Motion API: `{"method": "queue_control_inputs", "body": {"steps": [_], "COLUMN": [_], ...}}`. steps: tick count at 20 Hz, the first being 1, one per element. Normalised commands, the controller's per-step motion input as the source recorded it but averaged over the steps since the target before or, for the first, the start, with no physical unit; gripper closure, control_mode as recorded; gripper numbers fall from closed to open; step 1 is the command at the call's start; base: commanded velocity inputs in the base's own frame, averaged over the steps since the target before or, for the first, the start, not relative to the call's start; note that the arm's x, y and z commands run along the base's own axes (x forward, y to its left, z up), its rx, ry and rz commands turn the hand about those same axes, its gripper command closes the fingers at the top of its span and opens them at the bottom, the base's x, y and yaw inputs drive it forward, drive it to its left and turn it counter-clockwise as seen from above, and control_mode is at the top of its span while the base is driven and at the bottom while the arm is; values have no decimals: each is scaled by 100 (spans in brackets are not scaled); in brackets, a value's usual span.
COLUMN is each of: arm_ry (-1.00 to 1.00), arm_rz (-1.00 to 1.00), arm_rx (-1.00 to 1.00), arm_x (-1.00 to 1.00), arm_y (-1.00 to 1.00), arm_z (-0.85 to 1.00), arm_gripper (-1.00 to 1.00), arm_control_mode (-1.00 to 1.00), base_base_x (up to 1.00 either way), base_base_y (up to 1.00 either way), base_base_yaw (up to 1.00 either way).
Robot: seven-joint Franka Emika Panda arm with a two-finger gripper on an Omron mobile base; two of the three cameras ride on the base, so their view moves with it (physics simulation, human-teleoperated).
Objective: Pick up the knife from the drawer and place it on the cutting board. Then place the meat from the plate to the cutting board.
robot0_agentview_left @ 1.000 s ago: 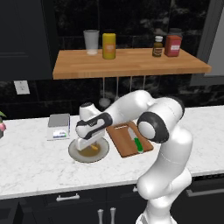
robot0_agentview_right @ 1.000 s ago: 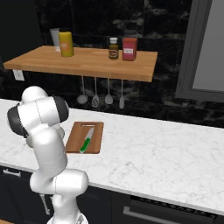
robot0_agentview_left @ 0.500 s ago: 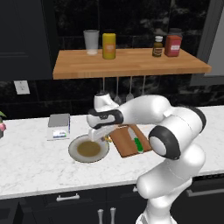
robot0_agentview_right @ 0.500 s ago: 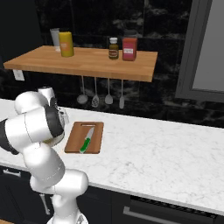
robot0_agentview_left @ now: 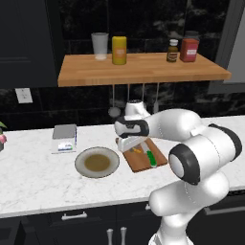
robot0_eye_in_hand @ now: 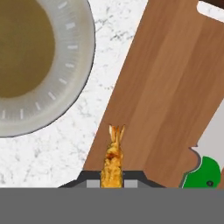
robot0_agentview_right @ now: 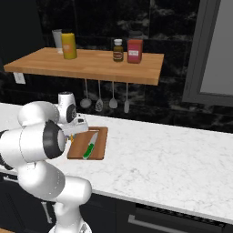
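Observation:
My gripper [robot0_agentview_left: 133,145] is shut on the meat [robot0_eye_in_hand: 113,159], a small orange-brown piece hanging between the fingertips [robot0_eye_in_hand: 132,183]. It hovers just above the left edge of the reddish-brown cutting board [robot0_eye_in_hand: 175,83], close to the marble beside it. The knife [robot0_agentview_left: 151,158] lies on the board with its green handle [robot0_eye_in_hand: 204,171] towards the front. The round plate [robot0_agentview_left: 97,161] sits left of the board with nothing on it; its grey rim [robot0_eye_in_hand: 70,83] fills the upper left of the hand view. Under the counter, a dark drawer front with a small silver handle [robot0_agentview_left: 74,216] is closed.
A small grey scale [robot0_agentview_left: 64,138] stands left of the plate. The long wooden shelf [robot0_agentview_left: 141,68] with a glass, a yellow canister and jars hangs over the counter, and utensils [robot0_agentview_left: 128,100] dangle from it just behind my hand. Bare marble [robot0_agentview_right: 173,154] stretches to the right of the board.
The arm has swung right from over the plate to the board's left edge, carrying the meat with it. The plate now lies bare.

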Motion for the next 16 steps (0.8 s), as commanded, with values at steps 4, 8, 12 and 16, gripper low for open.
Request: {"method": "queue_control_inputs", "body": {"steps": [4,8,12,16], "arm_ry": [0,0,0,0], "arm_rz": [0,0,0,0], "arm_rx": [0,0,0,0], "arm_x": [28,40,36,24], "arm_y": [-20,-24,-9,0], "arm_z": [0,-4,-18,-39], "arm_gripper": [100,100,100,100], "arm_control_mode": [-100,-100,-100,-100], "base_base_x": [0,0,0,0], "base_base_y": [0,0,0,0], "base_base_yaw": [0,0,0,0]}}
